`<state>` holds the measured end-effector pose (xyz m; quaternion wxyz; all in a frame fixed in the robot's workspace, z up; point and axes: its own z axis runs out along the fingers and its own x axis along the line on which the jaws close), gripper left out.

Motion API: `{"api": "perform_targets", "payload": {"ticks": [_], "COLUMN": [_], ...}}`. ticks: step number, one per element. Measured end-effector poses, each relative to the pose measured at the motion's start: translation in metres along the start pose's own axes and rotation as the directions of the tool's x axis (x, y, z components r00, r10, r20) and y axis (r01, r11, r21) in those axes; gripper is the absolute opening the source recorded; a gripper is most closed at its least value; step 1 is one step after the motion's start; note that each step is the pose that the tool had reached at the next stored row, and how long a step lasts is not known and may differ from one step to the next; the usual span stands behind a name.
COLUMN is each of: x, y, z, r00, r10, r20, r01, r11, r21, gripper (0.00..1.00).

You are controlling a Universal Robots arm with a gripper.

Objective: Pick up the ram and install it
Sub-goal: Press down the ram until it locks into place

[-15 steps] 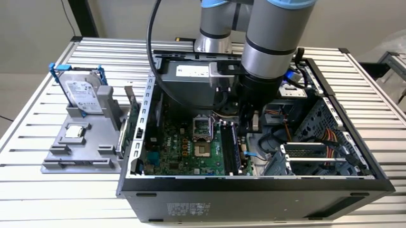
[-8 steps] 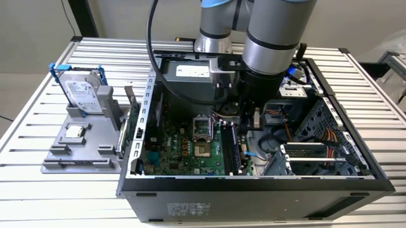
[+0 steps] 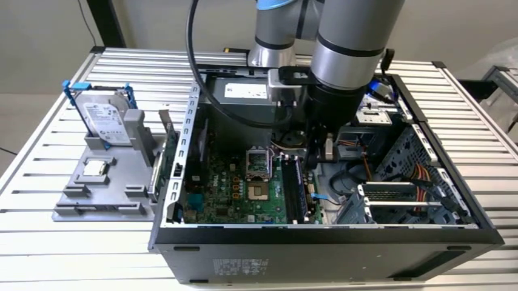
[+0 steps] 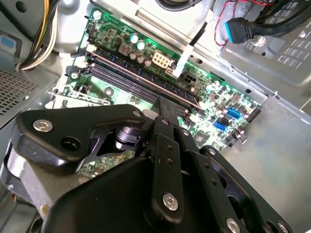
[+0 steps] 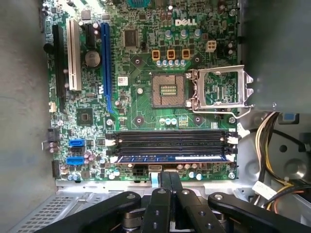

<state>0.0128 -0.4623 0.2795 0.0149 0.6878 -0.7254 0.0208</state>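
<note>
One ram (image 5: pixel 170 158) stick is sitting in the outermost motherboard slot (image 5: pixel 170 145) bank; your gripper (image 5: pixel 169 182), fingers together, is hovering just beside it. You are not pressing on it.

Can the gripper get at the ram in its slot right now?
Likely yes: the gripper hangs right by the seated ram, and nothing seems to lie between them.
</note>
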Motion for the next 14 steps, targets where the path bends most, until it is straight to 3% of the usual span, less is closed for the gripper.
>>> {"api": "perform_targets", "payload": {"ticks": [8,14], "x": [0.0003,0.0003], "y": [-0.0001,-0.0001], "z": [-0.0067,-0.0075], "r00": [1.0,1.0], "r10": [0.0,0.0], "r20": [-0.002,-0.0027], "r01": [0.0,0.0], "r11": [1.0,1.0], "r21": [-0.0001,-0.0006], "gripper": [0.0,0.0]}}
